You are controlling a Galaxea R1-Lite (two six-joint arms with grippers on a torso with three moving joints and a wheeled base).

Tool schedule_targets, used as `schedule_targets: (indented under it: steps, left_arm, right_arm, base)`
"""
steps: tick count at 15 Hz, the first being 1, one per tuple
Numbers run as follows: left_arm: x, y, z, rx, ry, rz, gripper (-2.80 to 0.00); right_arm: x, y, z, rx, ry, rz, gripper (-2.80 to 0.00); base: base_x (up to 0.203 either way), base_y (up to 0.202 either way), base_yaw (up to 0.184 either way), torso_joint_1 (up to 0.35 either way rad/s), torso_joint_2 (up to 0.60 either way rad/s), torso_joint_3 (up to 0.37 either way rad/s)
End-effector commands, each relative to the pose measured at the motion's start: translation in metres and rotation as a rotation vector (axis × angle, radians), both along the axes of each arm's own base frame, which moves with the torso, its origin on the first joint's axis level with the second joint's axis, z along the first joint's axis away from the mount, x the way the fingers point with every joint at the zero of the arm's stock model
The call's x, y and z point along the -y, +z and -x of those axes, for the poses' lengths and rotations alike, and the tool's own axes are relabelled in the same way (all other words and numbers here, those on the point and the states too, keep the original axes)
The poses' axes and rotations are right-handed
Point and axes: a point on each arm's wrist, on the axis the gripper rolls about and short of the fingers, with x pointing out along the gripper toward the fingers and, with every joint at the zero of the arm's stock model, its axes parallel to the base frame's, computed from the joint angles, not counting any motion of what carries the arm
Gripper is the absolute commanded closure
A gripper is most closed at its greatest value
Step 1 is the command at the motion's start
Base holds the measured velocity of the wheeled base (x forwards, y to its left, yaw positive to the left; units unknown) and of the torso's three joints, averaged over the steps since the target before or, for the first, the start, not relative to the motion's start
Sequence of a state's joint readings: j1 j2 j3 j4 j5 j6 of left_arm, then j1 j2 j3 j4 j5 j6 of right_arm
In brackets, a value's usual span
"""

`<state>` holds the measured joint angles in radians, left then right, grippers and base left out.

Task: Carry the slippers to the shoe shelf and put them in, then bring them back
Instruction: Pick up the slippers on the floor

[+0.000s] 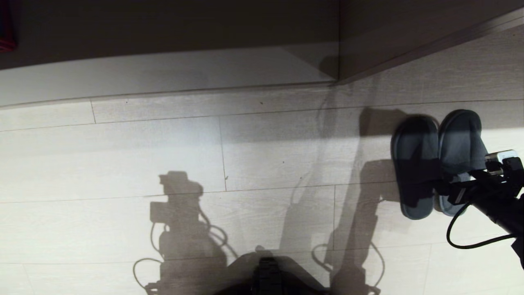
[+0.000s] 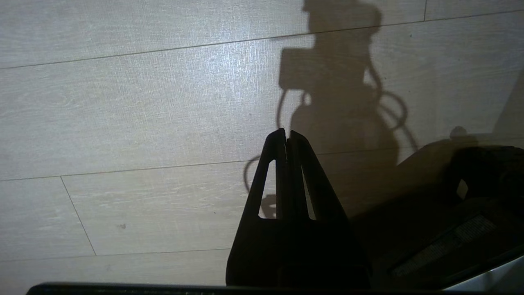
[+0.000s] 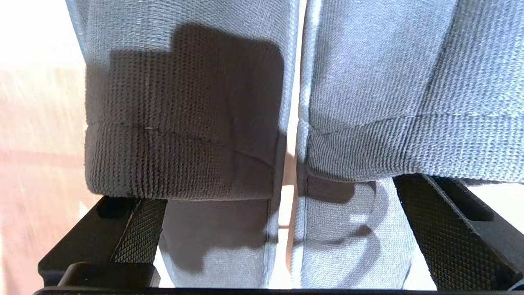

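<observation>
Pale wood-grain floor planks (image 1: 163, 164) carry the pair of flat dark grey knit slippers (image 1: 438, 159), side by side near the grey-beige shoe shelf (image 1: 409, 45). My right end effector (image 3: 278, 229) is spread wide, one finger entering each slipper's band, probably to lift both together. My left end effector (image 2: 287, 137), pressed together, hangs idle above the floor.

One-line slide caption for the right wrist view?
Right gripper open, one finger inside each of the two side-by-side grey slippers.
</observation>
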<state>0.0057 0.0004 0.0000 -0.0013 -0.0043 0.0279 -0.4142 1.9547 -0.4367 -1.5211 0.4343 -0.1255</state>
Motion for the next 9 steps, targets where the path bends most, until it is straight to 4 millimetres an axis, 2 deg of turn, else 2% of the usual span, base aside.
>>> schedule_targets:
  steps: [1, 5, 9]
  left_arm:
    - [0.000, 0.000, 0.000, 0.000, 0.000, 0.000, 0.00]
    - [0.000, 0.000, 0.000, -0.001, 0.000, 0.001, 0.00]
    - [0.000, 0.000, 0.000, 0.001, 0.000, 0.000, 0.00]
  right_arm:
    - [-0.002, 0.013, -0.012, 0.065, 0.022, 0.000, -2.80]
    - [0.001, -0.001, -0.036, 0.054, 0.016, -0.014, -2.80]
    - [-0.002, 0.016, -0.041, 0.118, 0.032, 0.007, -2.80]
  base:
    - [0.000, 0.000, 0.000, 0.000, 0.00, 0.000]
    - [0.000, 0.000, 0.000, 0.000, 0.00, 0.000]
    - [0.000, 0.000, 0.000, 0.000, 0.00, 0.000]
